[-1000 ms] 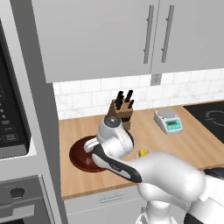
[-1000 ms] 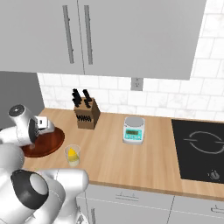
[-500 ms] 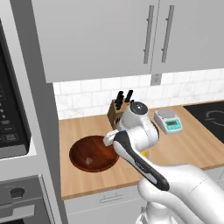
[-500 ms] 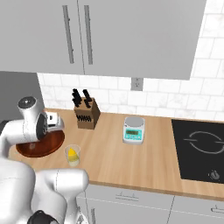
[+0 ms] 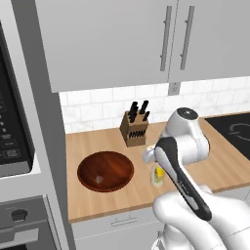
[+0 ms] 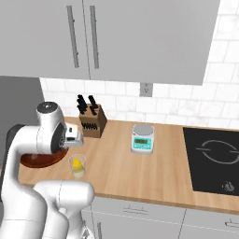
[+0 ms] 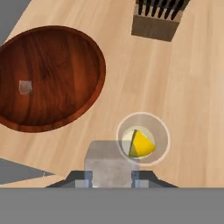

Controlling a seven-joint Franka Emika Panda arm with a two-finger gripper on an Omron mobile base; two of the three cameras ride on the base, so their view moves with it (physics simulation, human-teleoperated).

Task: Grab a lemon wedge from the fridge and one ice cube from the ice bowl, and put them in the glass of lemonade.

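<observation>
The pincer (image 7: 110, 179) is closed on a pale grey, translucent ice cube (image 7: 109, 162), which sits between its two dark finger tips at the bottom of the hand view. The cube overlaps the near rim of the glass of lemonade (image 7: 142, 138), a small clear tumbler standing upright on the wooden bench (image 7: 192, 100); whether cube and rim touch cannot be told. Inside the glass lies the lemon wedge (image 7: 141, 143), a bright yellow piece in the pale liquid. In the left base view the glass (image 5: 157, 175) stands just beside the arm, with the ice bowl (image 5: 105, 171) apart from it to its left; in the right base view the glass (image 6: 77, 166) stands in front of the arm's wrist, and the ice bowl (image 6: 42, 160) shows only as a reddish-brown edge behind the arm. The bowl is wide, shallow and wooden, and a single small ice cube in the bowl (image 7: 25, 87) rests on its floor. A wooden knife block (image 5: 135, 127) with dark handles stands at the tiled back wall behind the glass. Farther right on the bench sits a small kitchen scale (image 6: 143, 138), and beyond it a black cooktop (image 6: 212, 160). Grey wall cabinets (image 6: 116, 37) hang above.
</observation>
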